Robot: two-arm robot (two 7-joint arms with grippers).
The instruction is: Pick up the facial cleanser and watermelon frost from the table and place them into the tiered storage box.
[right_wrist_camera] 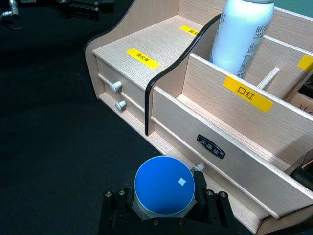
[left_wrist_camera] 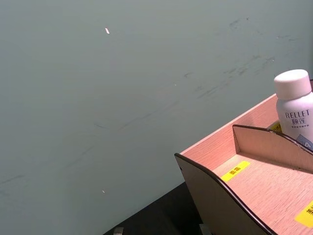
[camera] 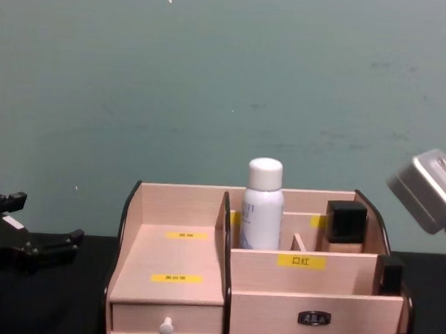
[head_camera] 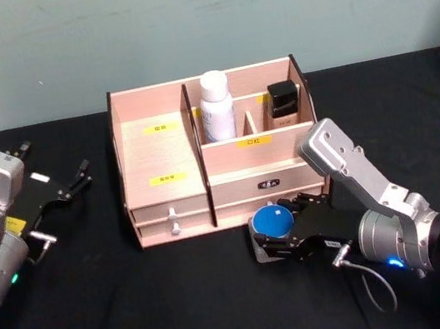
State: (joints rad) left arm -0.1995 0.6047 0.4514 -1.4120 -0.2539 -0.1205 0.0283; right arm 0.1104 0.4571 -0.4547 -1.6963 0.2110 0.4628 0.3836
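Observation:
A white bottle, the facial cleanser (head_camera: 216, 106) (camera: 263, 206) (right_wrist_camera: 242, 34) (left_wrist_camera: 295, 112), stands upright in a back compartment of the tiered storage box (head_camera: 159, 153) (camera: 173, 269) (right_wrist_camera: 161, 44) (left_wrist_camera: 264, 196). The watermelon frost, a small round jar with a blue lid (head_camera: 276, 220) (right_wrist_camera: 164, 183), sits low in front of the box's wide drawer. My right gripper (head_camera: 272, 236) (right_wrist_camera: 164, 210) is closing on the jar, one finger on each side. My left gripper (head_camera: 80, 176) (camera: 58, 244) hovers open and holding nothing, left of the box.
A black-capped square bottle (head_camera: 283, 103) (camera: 345, 226) stands in the box's back right compartment. The box rests on a black tabletop (head_camera: 143, 312) before a green wall. Open table lies in front of the box and to its left.

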